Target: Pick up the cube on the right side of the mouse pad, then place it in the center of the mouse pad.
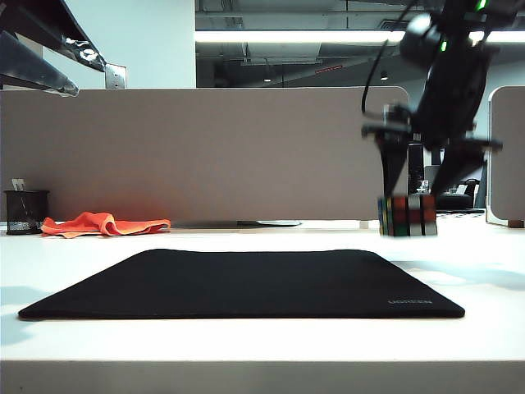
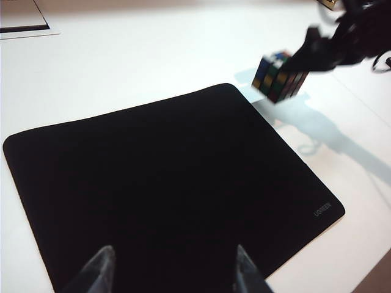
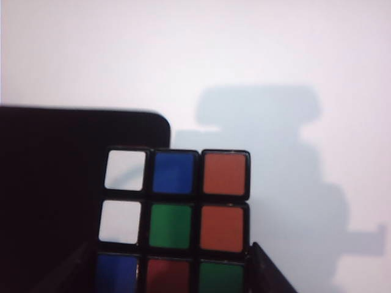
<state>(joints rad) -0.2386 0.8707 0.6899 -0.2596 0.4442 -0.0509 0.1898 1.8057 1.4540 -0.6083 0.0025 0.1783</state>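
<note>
Black fabric forms the mouse pad (image 1: 246, 283), which lies flat on the white table (image 1: 246, 345) with grey "UGREEN" lettering (image 1: 408, 303) at one corner; this pad serves as the reference for all positions below.

Right gripper (image 1: 408, 215): positioned past the pad's right edge, toward its far corner, pointing down. Its two fingers (image 1: 394, 168) are clamped on opposite sides of the cube (image 1: 407, 215). In the right wrist view the finger tips flank the cube's (image 3: 174, 213) lower row, touching it on both sides (white, blue, orange, green and red stickers face the camera).

Cube: held just beside the pad, off its surface. In the left wrist view the cube (image 2: 279, 75) hangs clear of the table beyond the pad's (image 2: 165, 195) corner, tilted, with its shadow on the table below. No part of it overlaps the pad.

Left gripper (image 2: 174, 274): hovers above the pad's near edge, holding nothing. Its fingers (image 2: 98, 271) stand wide apart with bare pad between them.

An orange cloth (image 1: 102, 223) and a black mesh pen cup (image 1: 25, 212) sit behind the pad's far left corner, well apart from it, against a grey partition (image 1: 205, 152).
</note>
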